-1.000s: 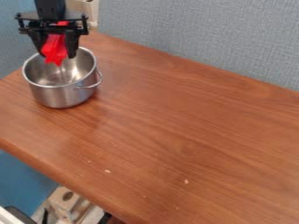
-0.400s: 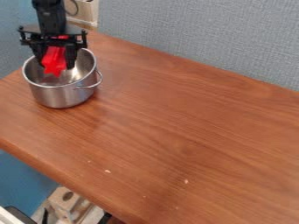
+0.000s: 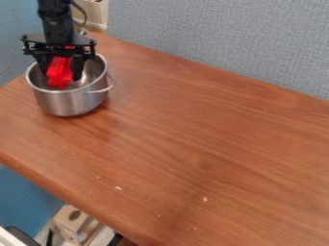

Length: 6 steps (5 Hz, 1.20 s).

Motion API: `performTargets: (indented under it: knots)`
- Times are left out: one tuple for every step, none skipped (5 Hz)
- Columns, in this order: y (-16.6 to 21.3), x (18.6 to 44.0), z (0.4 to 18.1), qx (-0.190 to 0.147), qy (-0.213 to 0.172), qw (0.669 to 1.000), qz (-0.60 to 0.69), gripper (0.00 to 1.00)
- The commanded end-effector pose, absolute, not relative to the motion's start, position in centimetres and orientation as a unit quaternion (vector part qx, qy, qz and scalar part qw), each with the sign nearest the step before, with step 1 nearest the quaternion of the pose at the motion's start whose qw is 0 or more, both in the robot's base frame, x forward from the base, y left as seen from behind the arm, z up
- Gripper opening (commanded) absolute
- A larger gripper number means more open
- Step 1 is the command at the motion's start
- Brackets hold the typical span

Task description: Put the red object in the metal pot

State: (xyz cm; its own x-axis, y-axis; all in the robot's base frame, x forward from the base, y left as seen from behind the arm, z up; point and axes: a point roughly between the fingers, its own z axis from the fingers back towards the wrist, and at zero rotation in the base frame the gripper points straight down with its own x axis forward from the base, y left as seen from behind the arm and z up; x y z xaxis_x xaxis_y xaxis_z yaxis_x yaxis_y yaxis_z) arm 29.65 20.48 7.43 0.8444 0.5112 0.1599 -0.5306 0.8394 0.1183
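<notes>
The bright red ridged plastic block (image 3: 60, 71) is held by the closed gripper (image 3: 60, 75) fingers — inside the round shiny steel pot (image 3: 71, 96) on the wooden desk (image 3: 193, 144).

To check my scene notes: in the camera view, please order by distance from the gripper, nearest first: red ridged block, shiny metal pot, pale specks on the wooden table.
1. Red ridged block, between the gripper's fingers.
2. Shiny metal pot, around and below it.
3. Pale specks, far toward the table's front right.
</notes>
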Motion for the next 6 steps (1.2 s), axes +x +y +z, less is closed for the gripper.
performTargets:
  knots:
    - [21.3, 29.6, 7.6, 0.091, -0.071, 0.954, 0.275, 0.0]
    - [21.6, 29.5, 6.3, 0.097, -0.069, 0.954, 0.276, 0.0]
    - [21.6, 29.5, 5.7, 0.101, -0.068, 0.954, 0.274, 0.0]
    - [21.6, 29.4, 5.1, 0.106, -0.067, 0.954, 0.273, 0.0]
    - [21.7, 29.3, 4.4, 0.111, -0.065, 0.954, 0.272, 0.0]
    - [21.7, 29.2, 3.9, 0.116, -0.063, 0.954, 0.27, 0.0]
